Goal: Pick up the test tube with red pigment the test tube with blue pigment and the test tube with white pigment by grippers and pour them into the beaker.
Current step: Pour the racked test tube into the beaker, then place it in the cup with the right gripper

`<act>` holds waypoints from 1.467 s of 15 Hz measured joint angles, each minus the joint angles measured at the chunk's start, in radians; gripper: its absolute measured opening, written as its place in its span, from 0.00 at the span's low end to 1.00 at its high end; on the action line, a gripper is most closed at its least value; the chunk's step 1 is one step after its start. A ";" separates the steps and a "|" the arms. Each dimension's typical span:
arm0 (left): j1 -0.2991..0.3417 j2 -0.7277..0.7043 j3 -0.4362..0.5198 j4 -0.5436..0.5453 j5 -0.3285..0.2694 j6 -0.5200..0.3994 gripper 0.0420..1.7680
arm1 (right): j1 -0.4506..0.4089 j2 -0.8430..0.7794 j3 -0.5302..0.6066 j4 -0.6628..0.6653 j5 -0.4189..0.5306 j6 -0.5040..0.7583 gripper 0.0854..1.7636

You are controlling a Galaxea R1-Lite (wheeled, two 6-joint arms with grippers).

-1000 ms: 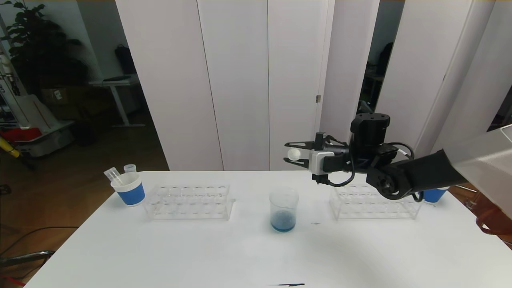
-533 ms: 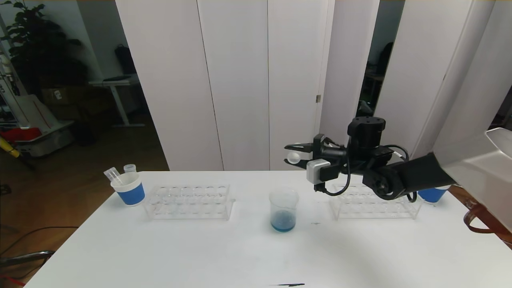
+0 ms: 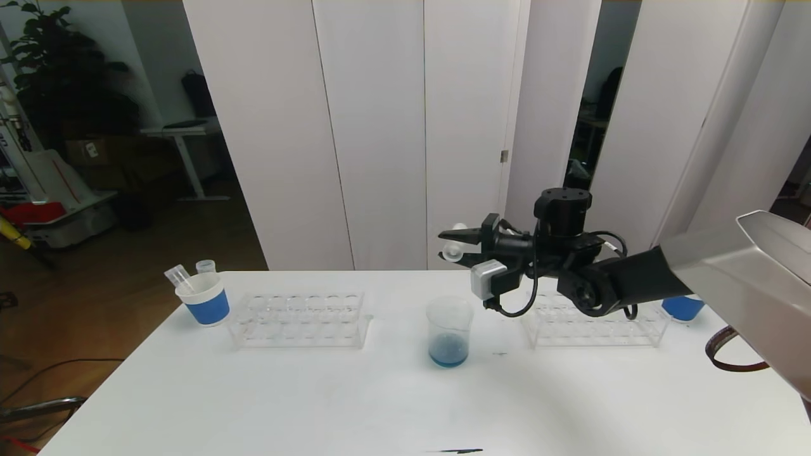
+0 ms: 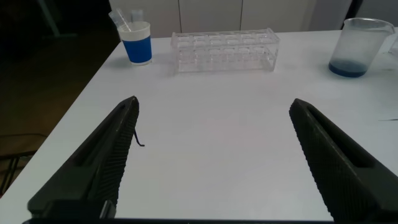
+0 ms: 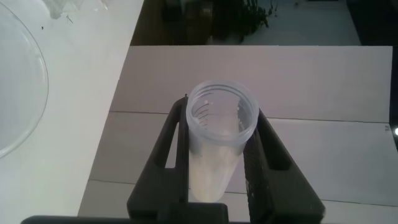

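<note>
A white table (image 3: 253, 392) fills the head view, with a clear rack (image 3: 298, 320) on the robot's left and another rack (image 3: 592, 323) on its right. Between them stands the beaker (image 3: 449, 332), blue pigment pooled at its bottom. The right gripper (image 3: 457, 246) hangs above and slightly behind the beaker, clamped on the test tube with white pigment (image 3: 452, 251), held roughly level. To pour well, the tube's mouth probably needs to sit directly over the beaker's rim before the wrist tips further, so no pigment lands on the table.

The right wrist view alone shows the tube's open mouth (image 5: 222, 113) and pale pigment inside, gripped between both black fingers (image 5: 173, 149). The left wrist view alone shows the left gripper (image 4: 214, 155), jaws spread wide and holding nothing, low over the table on the robot's left, well short of the white cup with a blue band (image 4: 137, 42).
</note>
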 joint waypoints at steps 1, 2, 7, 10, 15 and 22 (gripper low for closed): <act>0.000 0.000 0.000 0.000 0.000 0.000 0.98 | 0.000 0.008 -0.013 0.000 0.000 -0.010 0.29; 0.000 0.000 0.000 0.000 0.000 0.000 0.98 | 0.000 0.017 -0.027 0.000 -0.001 -0.026 0.29; 0.000 0.000 0.000 0.000 0.000 0.000 0.98 | 0.000 0.045 -0.053 -0.001 -0.010 -0.060 0.29; 0.000 0.000 0.000 0.000 0.000 0.000 0.98 | 0.000 0.053 -0.061 0.000 -0.013 -0.067 0.29; 0.000 0.000 0.000 0.000 0.000 0.000 0.98 | -0.003 0.061 -0.073 0.002 -0.024 -0.133 0.29; 0.000 0.000 0.000 0.000 0.000 0.000 0.98 | -0.008 0.067 -0.117 0.026 -0.021 -0.263 0.29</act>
